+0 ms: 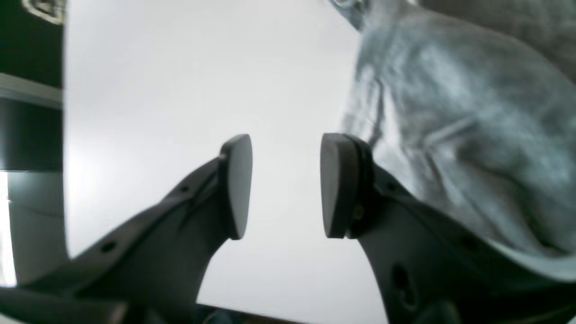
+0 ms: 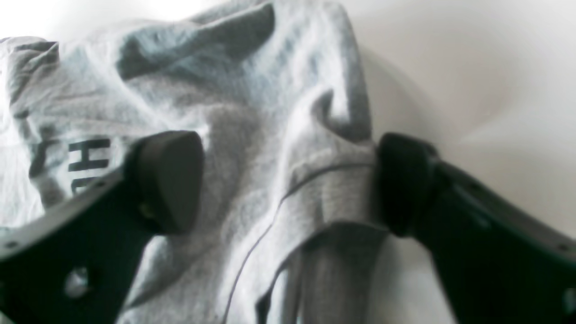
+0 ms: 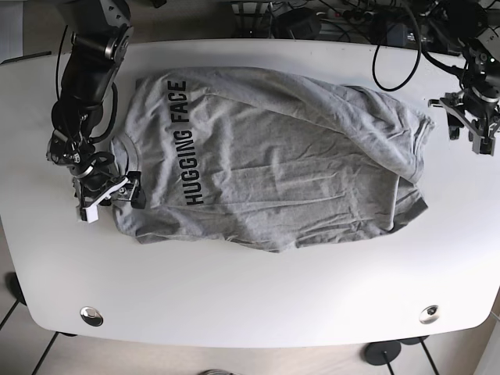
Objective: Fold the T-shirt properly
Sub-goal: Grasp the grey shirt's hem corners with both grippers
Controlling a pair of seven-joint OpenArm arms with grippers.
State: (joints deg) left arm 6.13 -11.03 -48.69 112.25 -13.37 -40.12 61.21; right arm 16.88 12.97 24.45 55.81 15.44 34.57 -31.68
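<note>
White counter (image 3: pixel 258 301), cables along the back edge. Left of base view: right end effector (image 3: pixel 109 191) spread wide, straddling a bunched sleeve hem, not clamped. Grey T-shirt (image 3: pixel 273 156) lies mid-counter, wrinkled, print up. Right of base view: left end effector (image 3: pixel 469 129) released, empty, just off the hem edge. Risk: right closes on several bunched layers and drags a crooked fold; left misses the hem entirely.

A rumpled grey cotton T-shirt (image 3: pixel 273 156) is spread across the centre of a white oval table (image 3: pixel 258 297). Two black grippers are placed at frame left (image 3: pixel 109 194) and upper right (image 3: pixel 471 126).
</note>
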